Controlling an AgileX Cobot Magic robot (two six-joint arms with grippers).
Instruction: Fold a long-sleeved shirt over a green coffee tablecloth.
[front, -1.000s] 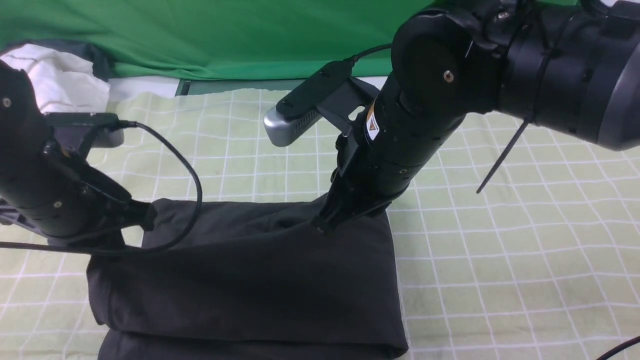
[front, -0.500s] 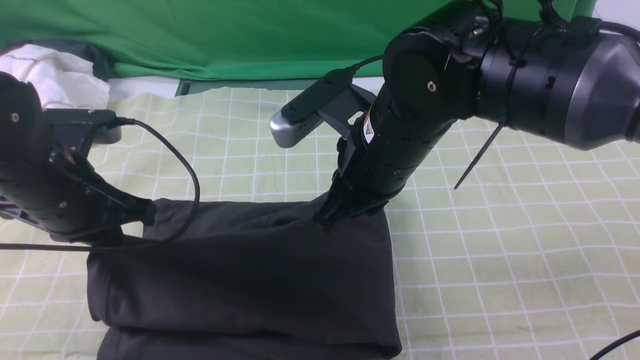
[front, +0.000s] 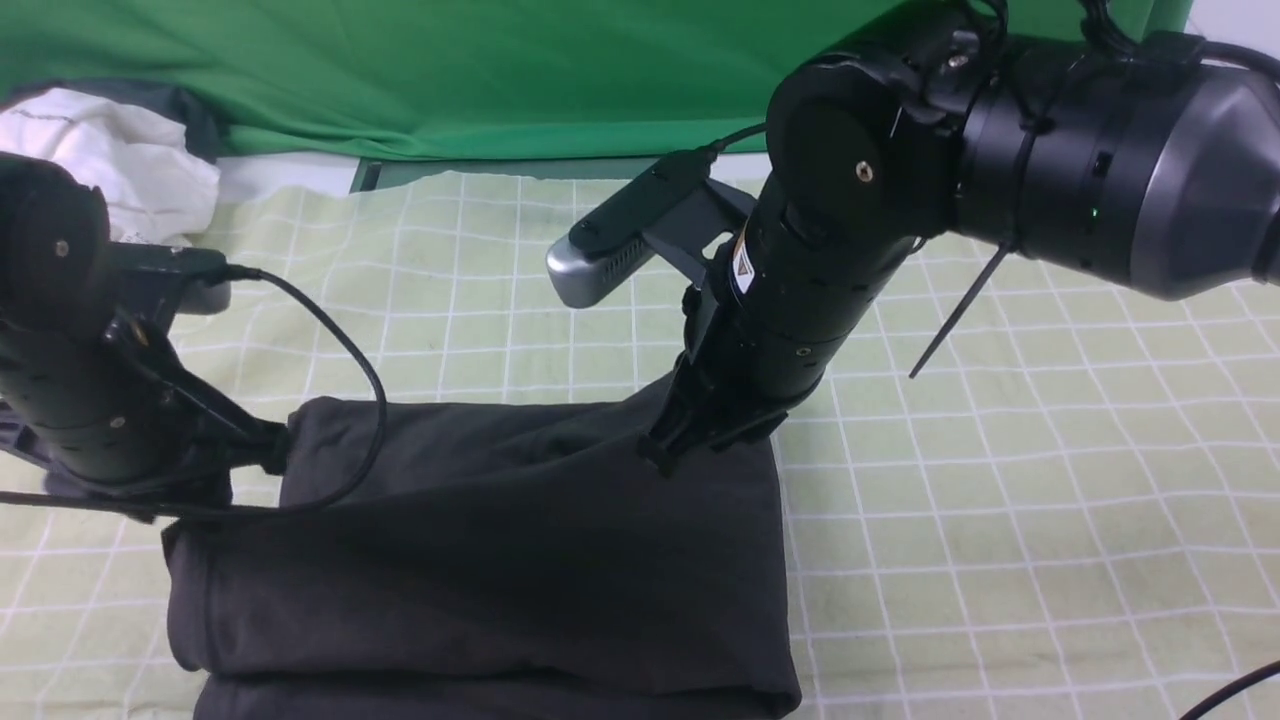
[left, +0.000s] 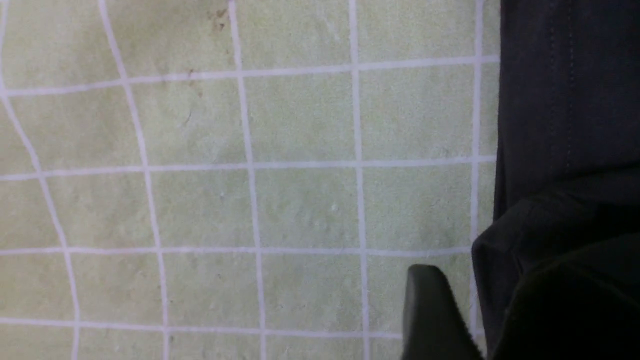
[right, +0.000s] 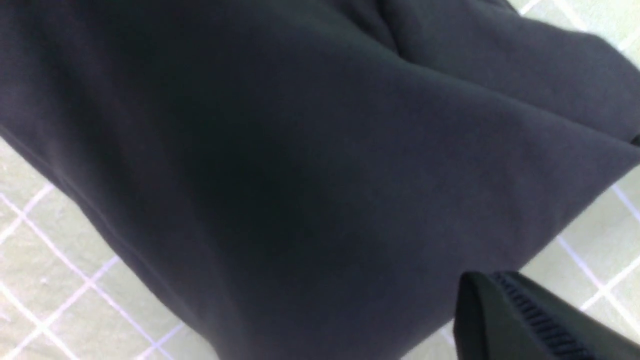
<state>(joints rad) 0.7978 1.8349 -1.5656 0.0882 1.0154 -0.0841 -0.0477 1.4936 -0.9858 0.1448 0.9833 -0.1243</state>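
The long-sleeved shirt (front: 480, 560) lies folded into a thick black rectangle on the green coffee tablecloth (front: 1000, 480), low in the front view's middle. My left gripper (front: 270, 450) sits at the shirt's far left corner. In the left wrist view one of its fingers (left: 430, 315) stands apart from the shirt's edge (left: 565, 125), with bare tablecloth (left: 300, 200) showing between them, so it is open. My right gripper (front: 660, 458) points down into the far right edge, jaws together on the cloth. Its ridged finger (right: 520, 320) shows over the shirt (right: 300, 150).
A crumpled white garment (front: 110, 160) lies at the far left. A plain deep-green backdrop (front: 450, 70) hangs behind. The left arm's cable (front: 350, 350) loops over the shirt's left corner. A loose black zip tie (front: 960, 310) dangles from the right arm.
My left gripper has opened and let go of the shirt's left corner, which has sagged a little to the left. The right gripper has shifted slightly right, still at the far edge.
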